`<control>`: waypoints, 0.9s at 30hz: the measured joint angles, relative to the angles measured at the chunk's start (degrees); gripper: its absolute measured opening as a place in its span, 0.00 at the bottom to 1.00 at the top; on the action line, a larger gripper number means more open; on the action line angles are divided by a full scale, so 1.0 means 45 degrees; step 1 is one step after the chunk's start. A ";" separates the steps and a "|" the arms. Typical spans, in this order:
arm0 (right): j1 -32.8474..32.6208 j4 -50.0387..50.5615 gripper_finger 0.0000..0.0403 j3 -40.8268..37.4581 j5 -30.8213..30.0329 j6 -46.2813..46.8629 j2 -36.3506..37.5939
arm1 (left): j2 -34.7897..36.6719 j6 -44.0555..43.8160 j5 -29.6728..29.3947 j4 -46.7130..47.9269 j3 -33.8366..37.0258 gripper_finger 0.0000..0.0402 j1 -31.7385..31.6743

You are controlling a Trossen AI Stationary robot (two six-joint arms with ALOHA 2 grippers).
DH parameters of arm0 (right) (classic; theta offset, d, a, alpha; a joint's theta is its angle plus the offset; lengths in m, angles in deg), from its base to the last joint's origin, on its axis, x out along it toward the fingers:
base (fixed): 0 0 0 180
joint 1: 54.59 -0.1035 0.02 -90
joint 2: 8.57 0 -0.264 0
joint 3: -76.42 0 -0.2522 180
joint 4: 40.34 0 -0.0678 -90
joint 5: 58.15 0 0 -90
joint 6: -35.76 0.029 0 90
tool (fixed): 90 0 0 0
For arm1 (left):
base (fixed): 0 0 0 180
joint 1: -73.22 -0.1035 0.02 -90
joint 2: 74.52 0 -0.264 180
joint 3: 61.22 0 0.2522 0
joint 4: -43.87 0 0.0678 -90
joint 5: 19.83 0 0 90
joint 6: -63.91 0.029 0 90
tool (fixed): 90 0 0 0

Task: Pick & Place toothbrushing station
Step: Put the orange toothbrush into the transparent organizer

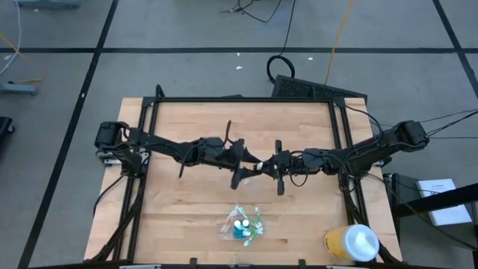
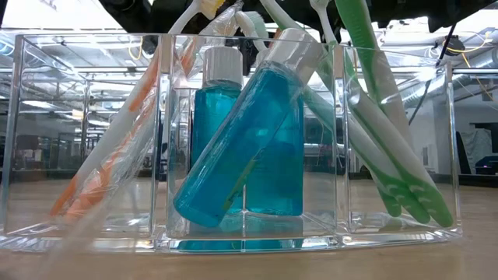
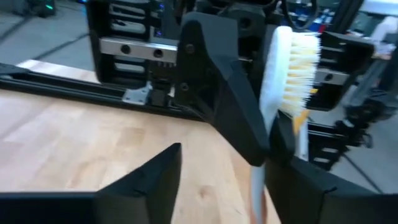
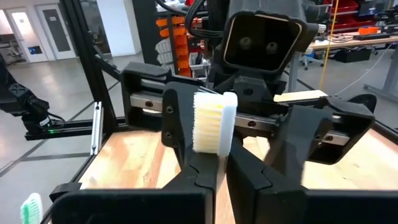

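Toothbrushing station [image 1: 243, 224] standing on the wooden table [image 1: 187, 127] near its front edge, roughly centred, well apart from both arms. Seen level in the low view as a clear plastic holder [image 2: 233, 225] of three compartments side by side. Middle compartment: three blue bottles with white caps, two upright [image 2: 222, 132], one [image 2: 241, 140] tilted across in front of them. Left compartment: wrapped orange-and-white toothbrush [image 2: 117, 148], leaning. Right compartment: green toothbrushes [image 2: 397, 148], leaning, handles down.

Above table centre, away from the station: left gripper [image 1: 237, 161] and right gripper [image 1: 278, 168] facing each other, tips nearly meeting. White toothbrush [image 1: 259, 166] spanning the gap between them. In the right wrist view, right gripper [image 4: 221, 171] pinched on the toothbrush's handle [image 4: 219, 180], pale yellow bristle head [image 4: 214, 121] standing up above the fingers. In the left wrist view, same brush [image 3: 283, 99] against one dark finger [image 3: 298, 180], bristles upward; left gripper [image 3: 230, 180] spread wide, other finger [image 3: 143, 186] well apart from the brush, not clamped.

Yellow cup with white lid [image 1: 352, 243] at the table's front right corner, apart from the station.
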 joint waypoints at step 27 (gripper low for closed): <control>-0.0266 0.2043 0.41 -0.0015 -0.0625 -0.0218 0.1732 | 0.3917 0.1395 -0.0618 -0.1377 0.2632 0.04 0.2519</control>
